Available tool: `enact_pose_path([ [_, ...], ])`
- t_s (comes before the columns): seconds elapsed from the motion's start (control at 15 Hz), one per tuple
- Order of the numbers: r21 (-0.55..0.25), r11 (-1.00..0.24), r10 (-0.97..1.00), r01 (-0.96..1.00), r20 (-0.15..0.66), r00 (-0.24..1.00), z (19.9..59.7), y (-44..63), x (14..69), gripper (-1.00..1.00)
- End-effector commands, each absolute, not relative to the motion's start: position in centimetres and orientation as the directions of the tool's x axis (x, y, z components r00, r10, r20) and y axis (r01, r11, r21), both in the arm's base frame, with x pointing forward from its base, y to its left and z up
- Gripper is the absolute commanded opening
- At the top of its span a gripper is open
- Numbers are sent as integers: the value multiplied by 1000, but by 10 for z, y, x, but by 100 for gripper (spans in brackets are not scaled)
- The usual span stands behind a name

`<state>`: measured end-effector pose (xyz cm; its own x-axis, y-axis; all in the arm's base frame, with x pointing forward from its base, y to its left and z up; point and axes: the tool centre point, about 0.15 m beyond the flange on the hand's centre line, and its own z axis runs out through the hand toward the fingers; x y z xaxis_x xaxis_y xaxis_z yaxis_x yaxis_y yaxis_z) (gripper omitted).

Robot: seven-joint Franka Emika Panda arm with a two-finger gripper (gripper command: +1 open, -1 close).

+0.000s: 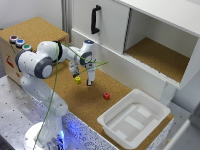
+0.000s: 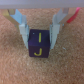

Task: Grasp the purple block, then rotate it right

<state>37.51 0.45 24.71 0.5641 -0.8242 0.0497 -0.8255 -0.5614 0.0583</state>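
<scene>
Claw point(image 2: 39, 36) straddling purple block point(image 2: 38, 45), fingers closed, block already gripped; hold squarely on opposite faces while turning right, keeping block level.

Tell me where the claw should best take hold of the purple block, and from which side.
Grip the purple block on its two opposite flat side faces, coming straight down from above. In the wrist view the claw is closed, a finger on each side of the cube, which is held above the cork surface.

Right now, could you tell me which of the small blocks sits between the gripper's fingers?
The purple block, dark with yellow markings, is held between the gripper's closed fingers; the yellow block and red block lie apart on the cork.
</scene>
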Motion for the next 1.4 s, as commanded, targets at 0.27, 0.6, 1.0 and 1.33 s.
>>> enact_pose_path([
  [0.27,-34,-54,-994,-998,-89,57,208,-36,388,-100],
  [0.6,-110,-84,-996,-990,-28,88,198,-29,402,-100],
  [1.0,-104,-79,-995,-991,-56,85,191,-28,401,-100],
  [1.33,-66,-188,-982,-980,37,186,246,-17,387,100],
])
